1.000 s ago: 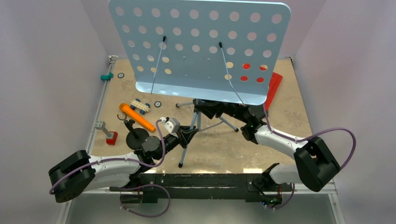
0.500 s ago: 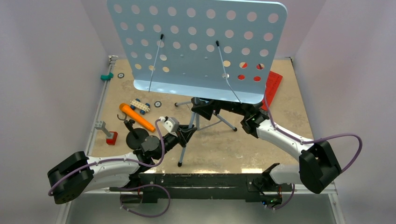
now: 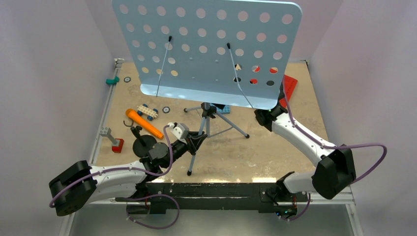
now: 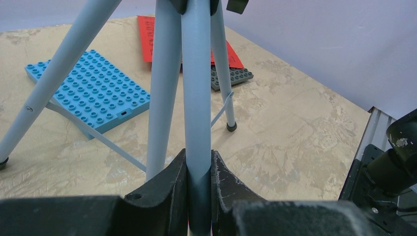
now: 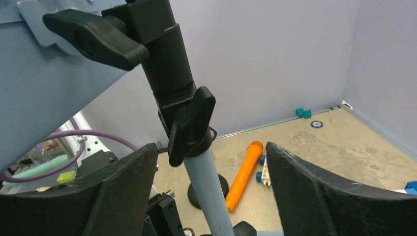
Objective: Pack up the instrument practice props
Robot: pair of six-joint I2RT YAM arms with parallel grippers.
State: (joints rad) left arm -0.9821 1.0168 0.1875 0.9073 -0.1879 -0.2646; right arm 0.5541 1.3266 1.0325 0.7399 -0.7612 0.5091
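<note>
At centre of the top view, the music stand (image 3: pixel 206 49) stands upright with its pole vertical. Its pale-blue perforated desk fills the upper frame above splayed grey tripod legs. The left gripper (image 4: pixel 199 169) clamps the near leg. The right gripper (image 5: pixel 216 172) gapes wide either side of the pole, apart from it.

The left arm (image 3: pixel 118 176) and right arm (image 3: pixel 296 138) are alike: white links between bulky black joints, with a purple cable (image 5: pixel 93 132) looping along each. Both are bolted to a black base bar (image 3: pixel 211 189). The left gripper (image 4: pixel 199 164) and right gripper (image 5: pixel 211 149) have matte black fingers, scuffed pale at the edges. A small screw hole marks one left finger (image 4: pixel 147 199).
</note>
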